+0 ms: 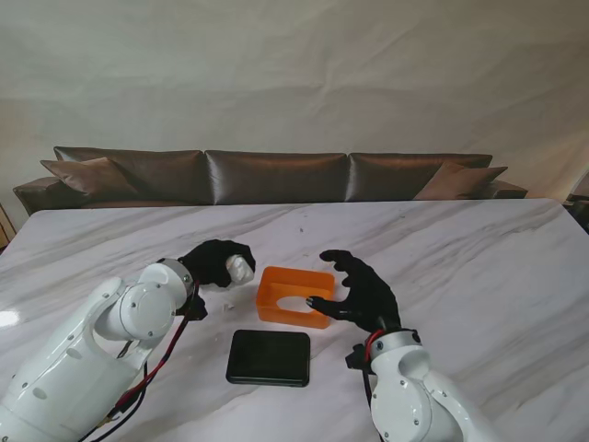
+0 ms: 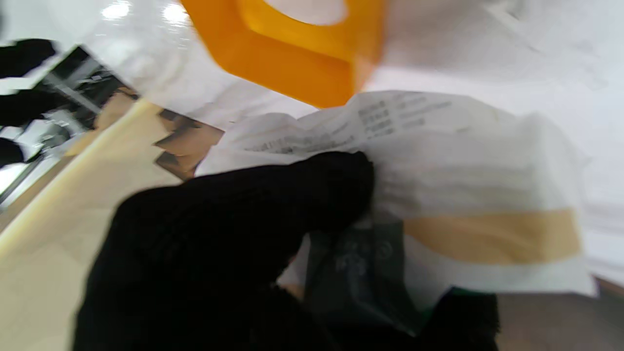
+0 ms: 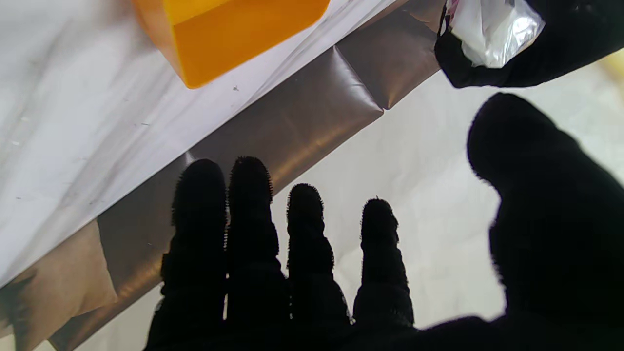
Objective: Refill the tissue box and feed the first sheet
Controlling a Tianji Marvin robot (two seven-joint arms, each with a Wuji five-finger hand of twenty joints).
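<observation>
Orange plastic marks the tissue box [image 1: 295, 296], an open-topped shell with a rounded slot in its floor, standing near the middle of the white marble tabletop [image 1: 479, 249], well in from every edge. Just nearer to me than the box lies a flat black lid [image 1: 269, 357], dark and rectangular, closer to the near edge and apart from the box.

The left hand [image 1: 217, 262], in a black knitted glove, is curled around a white tissue pack [image 1: 240, 268] and carries it above the tabletop just to the left of the orange box. In the left wrist view the pack [image 2: 438, 195] shows as a crinkled plastic wrapper with grey print, a tan band and a dark patch, one gloved finger [image 2: 292, 195] pressed against its face, and the orange box [image 2: 292, 53] just beyond it. The picture there is blurred, so the print cannot be read.

The right hand [image 1: 361, 290], also gloved in black, hovers at the right side of the box with its fingers spread and bent, holding nothing; its thumb reaches toward the box's near wall. The right wrist view shows four separated fingers [image 3: 302, 229], the thumb off to one side, a corner of the box [image 3: 229, 34], and the other hand with the pack [image 3: 492, 29].

Beyond the far edge of the tabletop stands a brown leather sofa [image 1: 276, 177].
</observation>
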